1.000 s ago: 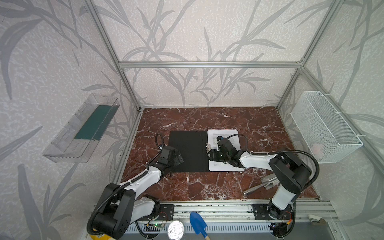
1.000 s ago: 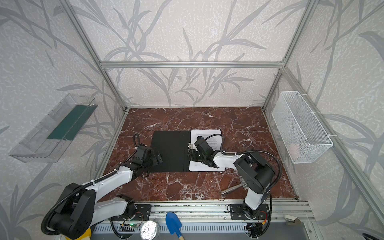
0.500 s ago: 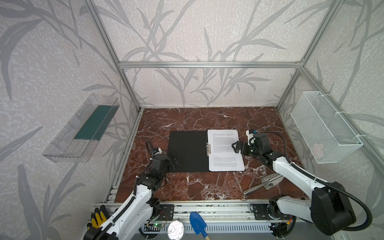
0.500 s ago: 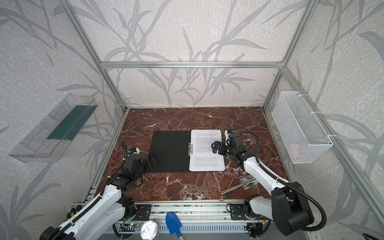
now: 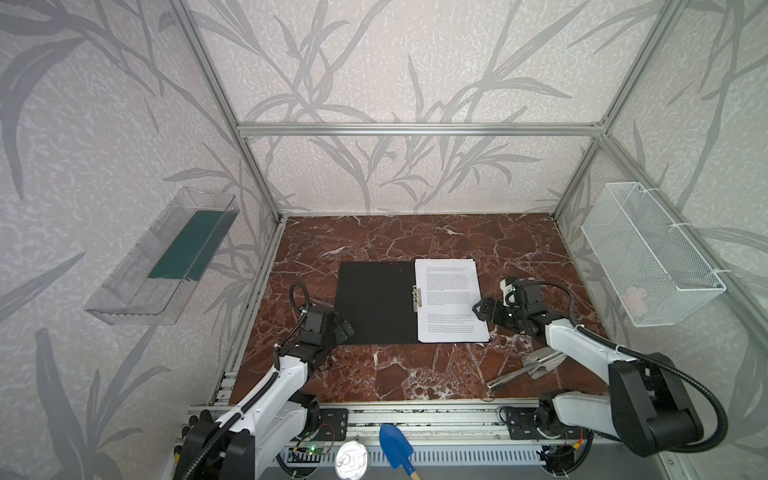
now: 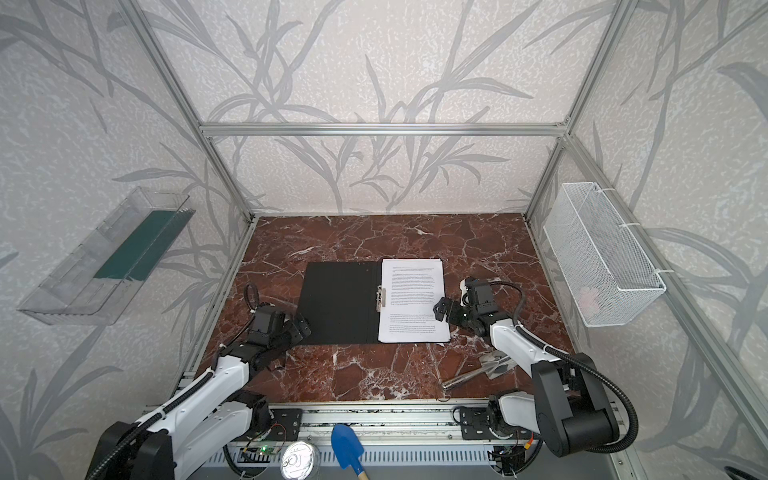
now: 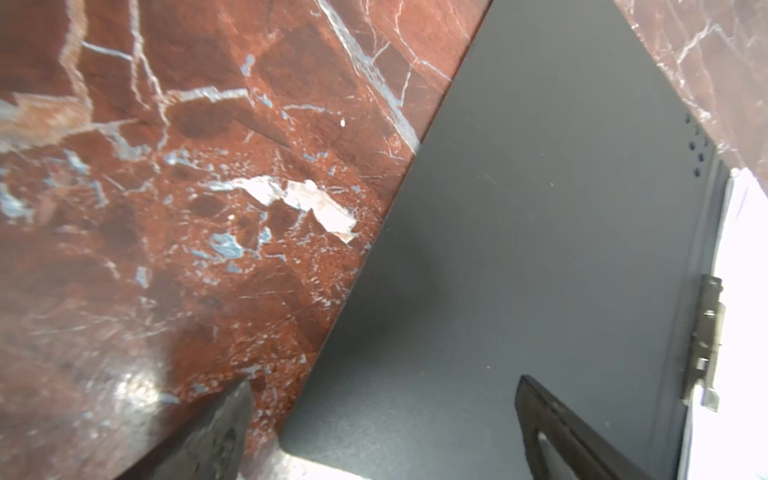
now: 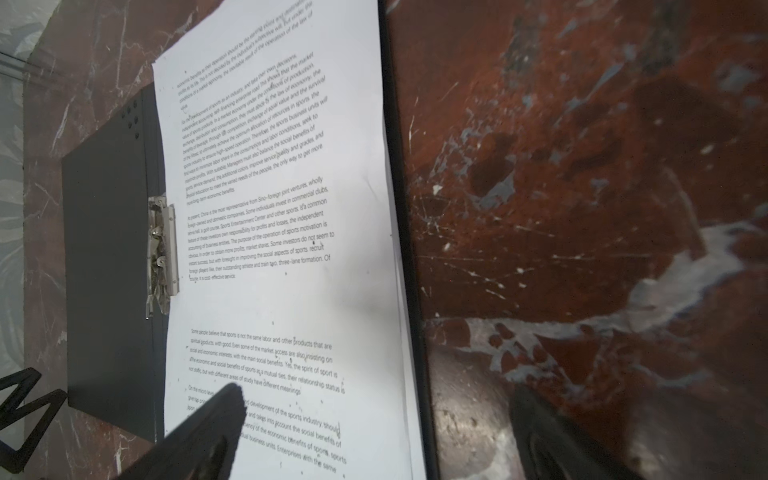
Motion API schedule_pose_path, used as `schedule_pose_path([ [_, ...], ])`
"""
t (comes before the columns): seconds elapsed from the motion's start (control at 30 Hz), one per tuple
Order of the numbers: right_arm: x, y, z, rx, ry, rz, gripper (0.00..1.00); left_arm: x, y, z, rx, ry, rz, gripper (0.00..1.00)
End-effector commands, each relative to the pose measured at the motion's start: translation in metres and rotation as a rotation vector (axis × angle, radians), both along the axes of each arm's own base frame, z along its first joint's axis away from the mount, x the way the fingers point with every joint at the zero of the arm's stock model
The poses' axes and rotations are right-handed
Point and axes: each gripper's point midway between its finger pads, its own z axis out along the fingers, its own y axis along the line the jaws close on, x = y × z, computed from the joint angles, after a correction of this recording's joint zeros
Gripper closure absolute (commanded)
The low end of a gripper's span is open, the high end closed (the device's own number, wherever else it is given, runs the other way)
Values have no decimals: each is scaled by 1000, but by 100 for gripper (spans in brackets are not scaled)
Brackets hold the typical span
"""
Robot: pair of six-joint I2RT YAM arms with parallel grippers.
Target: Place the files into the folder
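Both top views: we see left gripper (image 5: 344, 328) spread, empty, straddling open folder (image 5: 374, 303) left edge near front corner. Right gripper (image 5: 481, 309) spread, empty, straddling files (image 5: 449, 299) right edge.

Left wrist: we note matte black folder interior on glossy red veined marble table (image 7: 166, 208).

Right wrist: files white, densely printed, flat on folder's right half, metal clip (image 8: 162, 253) alongside.

The folder (image 5: 376, 305) lies open flat mid-table (image 5: 415, 237), with the files (image 5: 449, 299) stacked on its right half and the clip (image 5: 417, 298) on the spine just left of them. The left gripper (image 5: 347, 328) sits at the folder's near left corner. The right gripper (image 5: 478, 311) straddles the files' right edge. 1 tool (image 5: 528, 368) lies front right, well apart.
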Motion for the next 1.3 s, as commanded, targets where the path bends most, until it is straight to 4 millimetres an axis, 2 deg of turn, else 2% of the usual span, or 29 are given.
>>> schedule_pose_path([
  [0.0, 1, 9, -4, 55, 15, 16, 0, -23, -10, -17, -83, 118, -1, 1],
  [0.23, 0, 18, -5, 108, 28, 43, 0, -28, -25, -17, -214, 94, 10, 1],
  [0.37, 0, 23, -5, 133, 32, 58, 0, -20, -36, -5, -306, 10, -4, 1],
  [0.63, -1, 29, -7, 168, 44, 78, 2, 6, -66, 40, -479, -200, -125, 1],
  [0.83, -2, 30, -8, 174, 46, 82, 2, 15, -85, 80, -562, -317, -236, 1],
  [1.0, -2, 30, -9, 175, 49, 81, 2, 16, -94, 119, -593, -400, -314, 1],
  [1.27, 1, 30, -9, 176, 45, 76, 2, 11, -105, 166, -588, -445, -408, 2],
])
